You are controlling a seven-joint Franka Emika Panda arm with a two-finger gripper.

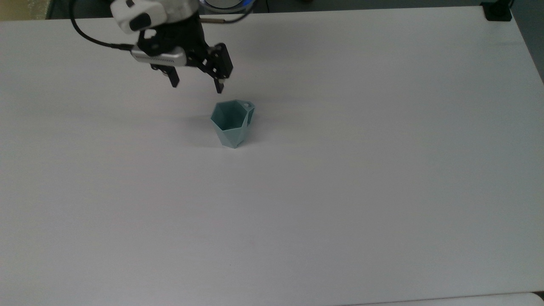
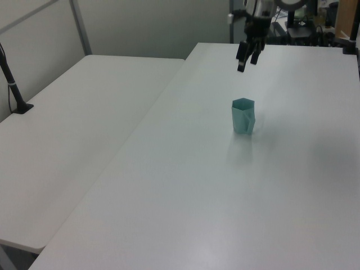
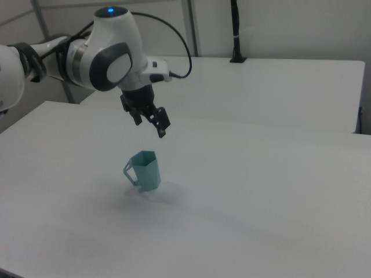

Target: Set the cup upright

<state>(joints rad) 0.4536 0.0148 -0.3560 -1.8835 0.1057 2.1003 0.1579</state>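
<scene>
- Upper left of the top view holds my gripper (image 1: 196,86), hanging above the white table (image 1: 340,191) with its two black fingers spread apart and nothing between them.
- One fingertip (image 1: 174,83) points down toward the top view's left, the other sits nearer the cup, and neither touches anything.
- Just above my fingers in the top view is a silver bar (image 1: 157,56) mounted on the wrist, with a black cable (image 1: 91,39) looping off toward the upper left.
- Below and slightly to the top view's right of my fingers stands the cup (image 1: 231,123), pale teal with faceted sides, upright on its narrow base, mouth open to the ceiling.
- Its small loop handle (image 1: 247,104) sits at the rim on the far right side in the top view.
- In the left view, my gripper (image 2: 245,59) hangs in the upper right of the frame, clear above the cup (image 2: 243,116), with open air between us.
- In the right view, my gripper (image 3: 149,123) is upper left of centre, and the cup (image 3: 145,170) stands below it on the table, its handle facing the right view's left.
</scene>
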